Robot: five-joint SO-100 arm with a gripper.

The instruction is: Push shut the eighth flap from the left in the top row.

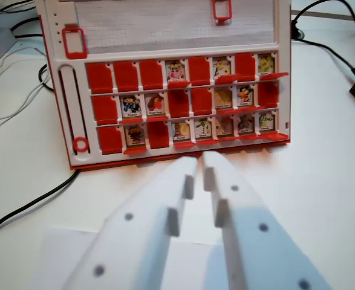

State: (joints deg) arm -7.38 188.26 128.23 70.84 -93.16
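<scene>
Wrist view: white gripper low in frame, jaws nearly pressed together, only a thin slit between the tips, holding nothing. Tips sit just in front of the red game board, near its bottom edge, apart from it. Eighth flap in the top row is at the board's far right end, open with a picture card showing, well up and toward the wrist view's right of the jaws. Card detail too blurry to read. White table, black cable at left.
</scene>
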